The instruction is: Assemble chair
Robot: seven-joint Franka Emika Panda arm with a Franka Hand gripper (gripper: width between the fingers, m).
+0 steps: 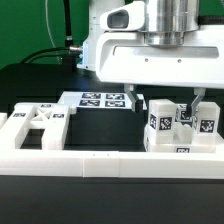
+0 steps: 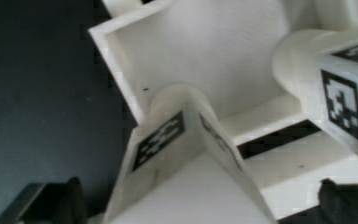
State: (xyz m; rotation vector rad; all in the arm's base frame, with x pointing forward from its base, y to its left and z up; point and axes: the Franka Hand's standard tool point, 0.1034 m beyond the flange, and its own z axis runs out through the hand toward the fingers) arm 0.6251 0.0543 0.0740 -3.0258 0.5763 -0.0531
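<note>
Near the exterior view's right, the pincer (image 1: 168,103) hangs spread (fingers well apart) over the chair parts (image 1: 182,140).

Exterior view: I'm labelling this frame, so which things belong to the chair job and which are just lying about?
Job: tagged blocks, slatted frame, pincer.
Lying about: marker board, border wall.

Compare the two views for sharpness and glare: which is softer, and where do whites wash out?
Exterior view: fairly sharp, the marker board tags crisp, the white border wall nearly washed out; wrist view: softer, the close chair part carries a smeared tag, the dark fingers blurred at the frame edge.
</note>
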